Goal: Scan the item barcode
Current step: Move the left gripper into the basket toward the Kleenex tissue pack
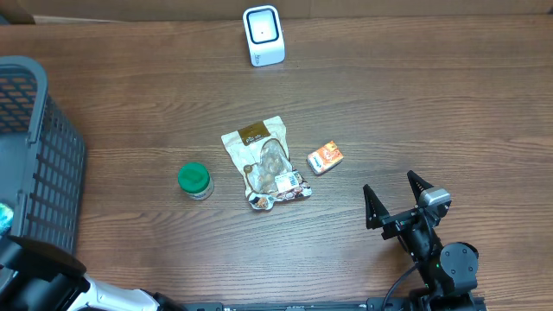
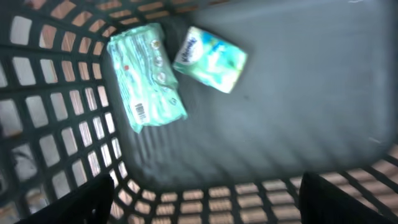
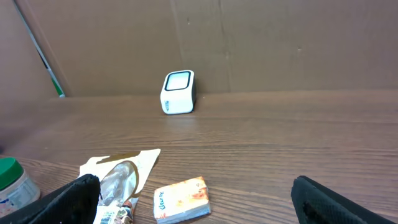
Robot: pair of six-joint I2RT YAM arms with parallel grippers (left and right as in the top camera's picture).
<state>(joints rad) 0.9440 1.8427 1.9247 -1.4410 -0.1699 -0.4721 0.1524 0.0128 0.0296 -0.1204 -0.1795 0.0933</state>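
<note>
A white barcode scanner (image 1: 263, 34) stands at the table's far edge and also shows in the right wrist view (image 3: 178, 92). A snack pouch (image 1: 265, 162), an orange tissue pack (image 1: 326, 157) and a green-lidded jar (image 1: 195, 180) lie mid-table. My right gripper (image 1: 397, 197) hovers open to the right of the orange pack (image 3: 183, 199), holding nothing. My left gripper (image 2: 205, 208) is open over the inside of the basket (image 2: 56, 124). Below it lie a green wipes pack (image 2: 146, 74) with a barcode label and a green tissue pack (image 2: 210, 57), neither touched.
The dark mesh basket (image 1: 52, 130) fills the table's left edge. A brown cardboard wall (image 3: 249, 43) runs behind the scanner. The pouch (image 3: 118, 180) and jar (image 3: 12, 183) sit left of my right gripper's fingers.
</note>
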